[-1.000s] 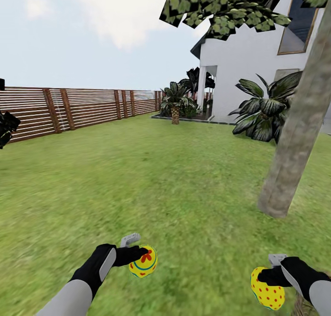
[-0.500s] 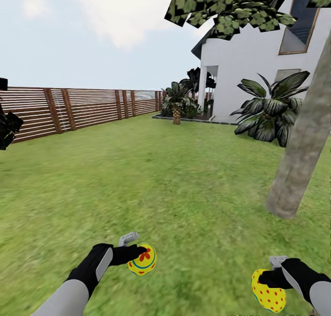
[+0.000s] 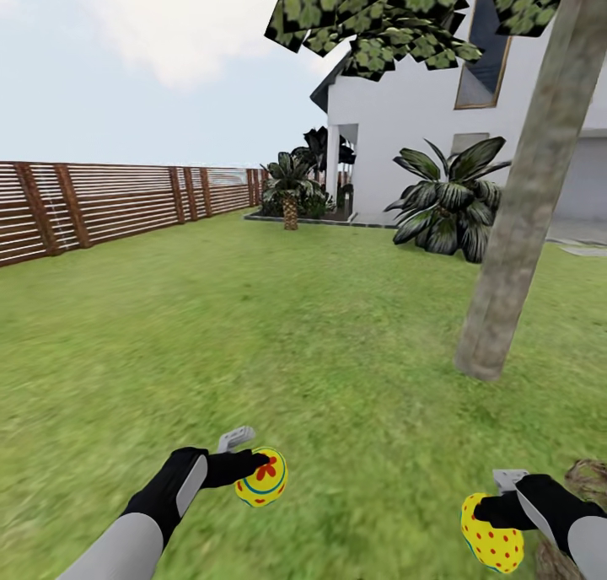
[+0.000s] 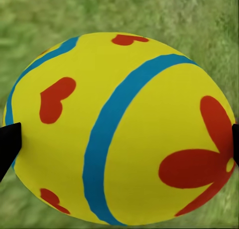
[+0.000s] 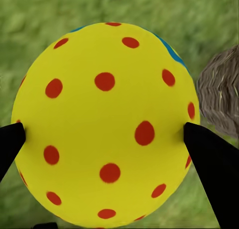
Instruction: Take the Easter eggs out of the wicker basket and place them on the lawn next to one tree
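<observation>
Low over the lawn [image 3: 278, 327], both arms are held forward and level. A flowered Easter egg [image 3: 262, 477] is clamped in the left gripper [image 3: 250, 466], and a red-dotted egg [image 3: 491, 535] is pinched in the right gripper [image 3: 487, 506]. The tree [image 3: 523, 201] is seen ahead to the right, and wicker [image 3: 590, 479] is glimpsed beside the right arm.

green lawn [image 3: 253, 327] under tree trunk [image 3: 514, 226]

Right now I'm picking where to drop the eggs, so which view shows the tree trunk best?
The head view: the tree trunk stands on the lawn ahead to the right. The wrist views show close-up eggs against grass, no trunk.
</observation>
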